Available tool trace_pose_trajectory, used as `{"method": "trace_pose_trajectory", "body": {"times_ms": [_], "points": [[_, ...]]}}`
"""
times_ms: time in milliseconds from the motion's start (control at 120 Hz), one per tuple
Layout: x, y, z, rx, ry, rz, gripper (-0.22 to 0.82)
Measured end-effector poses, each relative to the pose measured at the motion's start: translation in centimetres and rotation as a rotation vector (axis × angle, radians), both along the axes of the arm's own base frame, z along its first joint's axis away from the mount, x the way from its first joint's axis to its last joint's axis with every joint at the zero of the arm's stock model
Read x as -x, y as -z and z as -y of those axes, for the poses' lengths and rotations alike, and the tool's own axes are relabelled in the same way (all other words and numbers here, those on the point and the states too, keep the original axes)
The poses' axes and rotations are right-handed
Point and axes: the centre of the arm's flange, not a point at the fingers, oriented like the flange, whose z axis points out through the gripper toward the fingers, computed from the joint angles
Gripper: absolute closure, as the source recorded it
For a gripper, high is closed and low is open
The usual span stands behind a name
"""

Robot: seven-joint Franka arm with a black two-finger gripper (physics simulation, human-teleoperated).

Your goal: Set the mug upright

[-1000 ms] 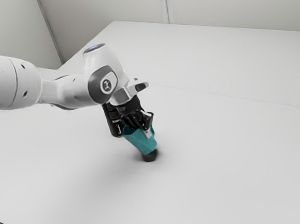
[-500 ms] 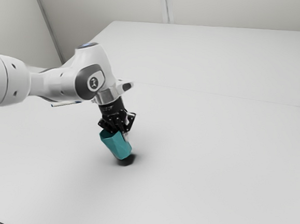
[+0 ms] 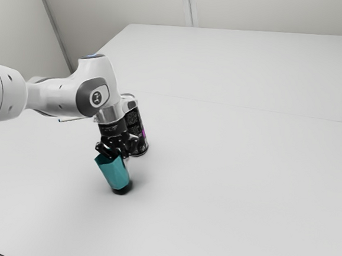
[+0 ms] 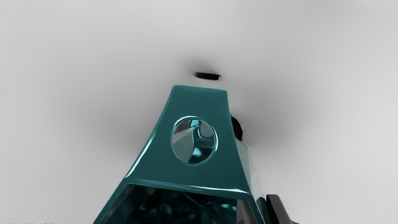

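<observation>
In the exterior view my gripper [image 3: 119,150] points down at the rim of the teal mug [image 3: 114,173], which leans with its open end up and toward the exterior view's left. A dark patch lies under its lower end. In the wrist view the same mug [image 4: 186,102] shows its faceted side with a round hole and its open mouth. My gripper [image 4: 258,207] is shut on the mug's wall, one finger [image 4: 277,210] outside it and a grey piece just inside the rim.
A black can [image 3: 137,131] with a magenta mark stands behind my hand, partly hidden by it. A thin pen-like object [image 3: 74,119] lies beyond the forearm. The white table [image 3: 243,187] stretches toward the exterior view's right.
My hand has carried the mug toward the exterior view's left and nearer that camera. The mug leans somewhat less than before, and the can shows again behind the hand.
</observation>
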Motion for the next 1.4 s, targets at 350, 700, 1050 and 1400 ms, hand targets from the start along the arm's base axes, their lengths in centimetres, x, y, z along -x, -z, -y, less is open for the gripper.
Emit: {"method": "trace_pose_trajectory", "body": {"times_ms": [350, 700, 1050, 1400], "points": [[-0.4, -0.1, -1.3, -0.069, -0.055, 0.005, 0.77], [-1.0, 1.5, -3.0, -0.105, -0.123, -0.001, 0.77], [-1.2, 2.2, -2.9, -0.113, -0.131, -0.005, 0.63], [-1.9, -0.7, -2.5, -0.086, -0.102, 0.048, 0.13]]}}
